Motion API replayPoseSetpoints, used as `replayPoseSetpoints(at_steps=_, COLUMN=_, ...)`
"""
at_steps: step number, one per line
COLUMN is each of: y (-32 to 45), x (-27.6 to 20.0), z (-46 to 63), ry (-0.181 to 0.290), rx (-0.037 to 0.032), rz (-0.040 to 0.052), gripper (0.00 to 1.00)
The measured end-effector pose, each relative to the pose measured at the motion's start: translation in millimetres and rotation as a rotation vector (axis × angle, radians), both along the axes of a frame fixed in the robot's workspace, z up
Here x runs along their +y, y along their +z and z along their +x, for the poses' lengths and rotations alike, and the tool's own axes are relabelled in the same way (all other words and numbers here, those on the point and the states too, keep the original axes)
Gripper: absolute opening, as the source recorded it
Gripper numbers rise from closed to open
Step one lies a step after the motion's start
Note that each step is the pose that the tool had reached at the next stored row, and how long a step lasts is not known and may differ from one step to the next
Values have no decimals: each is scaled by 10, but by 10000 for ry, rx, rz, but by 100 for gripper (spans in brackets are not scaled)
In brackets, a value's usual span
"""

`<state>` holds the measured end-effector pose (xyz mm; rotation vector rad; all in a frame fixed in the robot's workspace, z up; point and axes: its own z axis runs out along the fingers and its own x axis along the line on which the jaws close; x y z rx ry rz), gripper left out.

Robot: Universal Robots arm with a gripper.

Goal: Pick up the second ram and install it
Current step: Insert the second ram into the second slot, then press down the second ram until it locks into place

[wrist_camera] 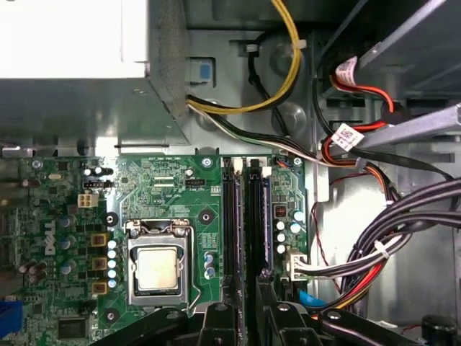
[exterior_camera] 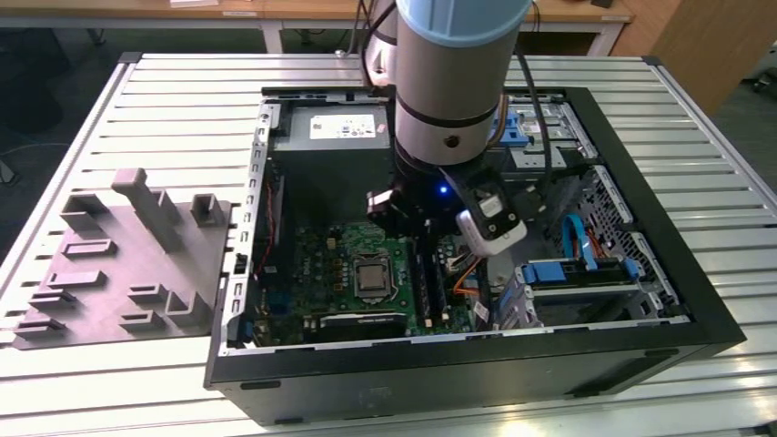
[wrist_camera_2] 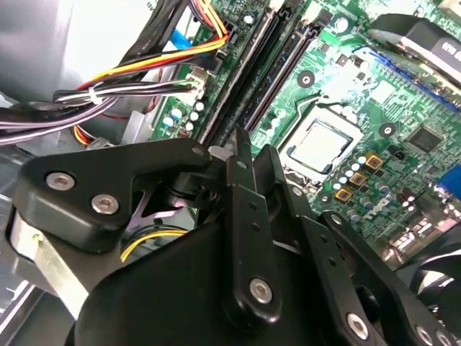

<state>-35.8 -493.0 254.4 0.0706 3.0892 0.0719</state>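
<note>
My gripper (exterior_camera: 423, 242) reaches down inside the open computer case (exterior_camera: 364, 387), over the motherboard's two long black slots. In both wrist views its black fingers (wrist_camera_2: 242, 155) stand a little apart, over a thin dark board seen edge-on. I take that board for the second ram (wrist_camera: 256, 216). It stands in line with the slot nearest the processor and runs out from beneath the gripper's fingertips (wrist_camera: 248, 311). In the second wrist view the ram (wrist_camera_2: 248, 79) stretches away from the gripper (wrist_camera_2: 254, 150). The neighbouring slot (wrist_camera: 230, 216) lies beside it, toward the cable bundle.
The processor socket (wrist_camera: 157, 268) sits beside the slots. A bundle of coloured cables (wrist_camera: 374, 252) crowds the other side, close to the fingers. The power supply (exterior_camera: 340, 127) and a blue-tabbed drive cage (exterior_camera: 583, 269) fill the case's far and right parts. A grey parts fixture (exterior_camera: 122, 264) stands at the exterior view's left.
</note>
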Motion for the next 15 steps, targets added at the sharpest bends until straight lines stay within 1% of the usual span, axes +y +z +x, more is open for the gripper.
replayPoseSetpoints(at_steps=2, y=3, x=0, z=0, ry=-78, rx=2, rz=-4, gripper=25)
replayPoseSetpoints(at_steps=5, y=29, x=0, z=0, ry=-113, rx=1, rz=-3, gripper=25)
replayPoseSetpoints(at_steps=15, y=29, x=0, z=0, ry=-150, rx=1, rz=-2, gripper=25)
